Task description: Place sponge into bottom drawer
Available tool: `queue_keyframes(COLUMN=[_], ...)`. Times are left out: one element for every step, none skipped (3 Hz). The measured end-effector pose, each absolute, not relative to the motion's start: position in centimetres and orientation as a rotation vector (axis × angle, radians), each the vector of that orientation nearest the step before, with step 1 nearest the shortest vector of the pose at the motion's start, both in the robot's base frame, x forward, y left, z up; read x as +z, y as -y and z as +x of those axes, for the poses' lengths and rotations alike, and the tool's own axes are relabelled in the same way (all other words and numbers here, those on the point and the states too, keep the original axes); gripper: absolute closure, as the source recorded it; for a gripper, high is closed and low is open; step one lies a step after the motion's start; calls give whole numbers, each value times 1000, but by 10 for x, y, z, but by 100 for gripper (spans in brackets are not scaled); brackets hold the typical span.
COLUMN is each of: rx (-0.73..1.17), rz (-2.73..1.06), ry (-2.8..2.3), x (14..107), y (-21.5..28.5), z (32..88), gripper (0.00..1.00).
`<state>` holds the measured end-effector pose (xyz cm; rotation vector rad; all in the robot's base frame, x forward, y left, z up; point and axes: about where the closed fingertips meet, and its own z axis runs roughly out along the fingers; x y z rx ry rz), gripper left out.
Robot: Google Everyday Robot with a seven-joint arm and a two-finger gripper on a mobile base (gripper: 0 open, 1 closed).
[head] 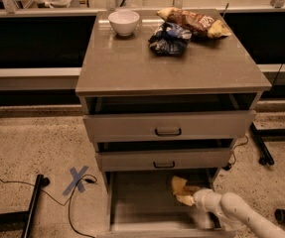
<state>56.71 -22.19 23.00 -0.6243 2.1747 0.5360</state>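
The white arm (239, 213) comes in from the lower right, and its gripper (185, 196) sits inside the open bottom drawer (142, 205), over the right part of the floor. It is opening around the sponge (178, 184), which juts up and left from the tip and slants with its long side toward the drawer's back. Bare floor lies straight beneath, so letting go looks enough. The middle drawer (164, 158) front overhangs just behind, and farther back the worktop (132, 63) carries a white bowl (123, 22)
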Motion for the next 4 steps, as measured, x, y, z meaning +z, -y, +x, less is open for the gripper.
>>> queue_keyframes(rx=[537, 589, 693, 815], rz=[-724, -767, -726, -505], ry=[-2214, -2181, -2048, -1916], x=[215, 209, 224, 231], y=[216, 216, 217, 247], z=[576, 578, 560, 543], gripper=[35, 11, 0, 0])
